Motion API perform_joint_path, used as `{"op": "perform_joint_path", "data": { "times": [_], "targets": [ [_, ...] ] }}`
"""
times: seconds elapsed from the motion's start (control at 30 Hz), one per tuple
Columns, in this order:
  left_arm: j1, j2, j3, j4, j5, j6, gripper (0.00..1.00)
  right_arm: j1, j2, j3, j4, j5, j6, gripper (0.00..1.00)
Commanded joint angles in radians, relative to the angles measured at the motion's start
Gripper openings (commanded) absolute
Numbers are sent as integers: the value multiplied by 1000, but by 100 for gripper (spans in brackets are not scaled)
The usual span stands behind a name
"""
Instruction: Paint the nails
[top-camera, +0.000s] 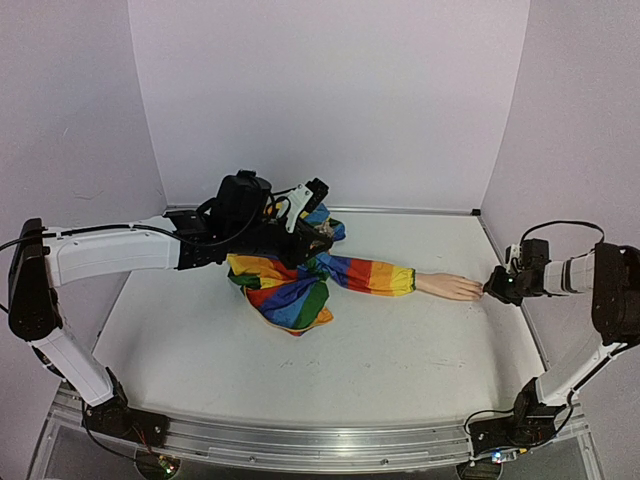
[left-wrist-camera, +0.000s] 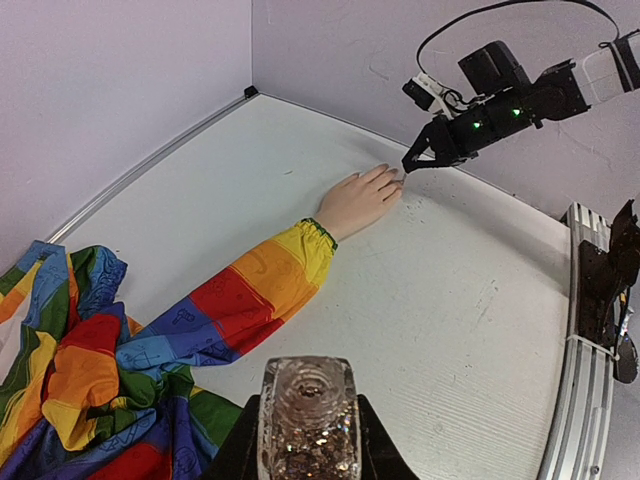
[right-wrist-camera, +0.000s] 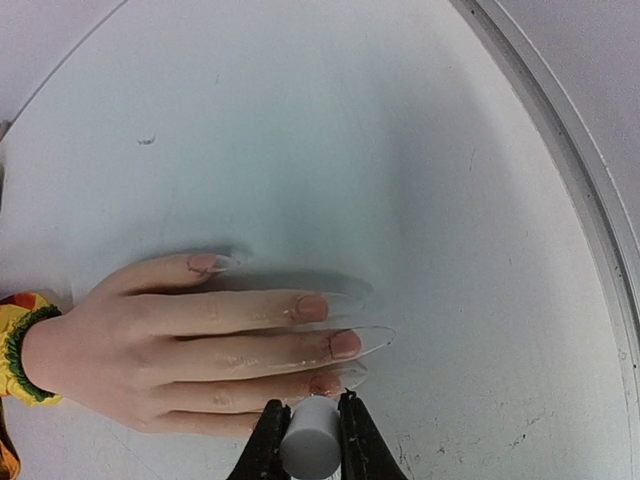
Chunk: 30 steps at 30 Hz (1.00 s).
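Nails (right-wrist-camera: 343, 343) beside right hand (right-wrist-camera: 308, 425) clamping grey cylinder (right-wrist-camera: 308, 455).

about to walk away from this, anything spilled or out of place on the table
No spill shows. The rainbow garment lies crumpled in a heap, with only its sleeve stretched flat to the mannequin hand. Faint dark specks mark the table beside it; nothing looks damaged.

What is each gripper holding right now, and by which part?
The left gripper clamps a clear glittery bottle by its sides. The right gripper pinches a small grey cap by its sides, at the mannequin hand's fingertips.
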<state>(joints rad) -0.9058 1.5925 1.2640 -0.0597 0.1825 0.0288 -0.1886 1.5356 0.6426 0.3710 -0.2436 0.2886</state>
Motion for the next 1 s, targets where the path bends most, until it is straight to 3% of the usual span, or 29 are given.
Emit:
{"op": "perform_joint_path", "data": {
  "times": [0.0,0.97],
  "targets": [
    [6,-40,38,54,-2,5,0,5,3,29,-15,-1,3,0],
    [5,-47,30,53,-11,17,0,6,27,46,10,106,1,0]
  ]
}}
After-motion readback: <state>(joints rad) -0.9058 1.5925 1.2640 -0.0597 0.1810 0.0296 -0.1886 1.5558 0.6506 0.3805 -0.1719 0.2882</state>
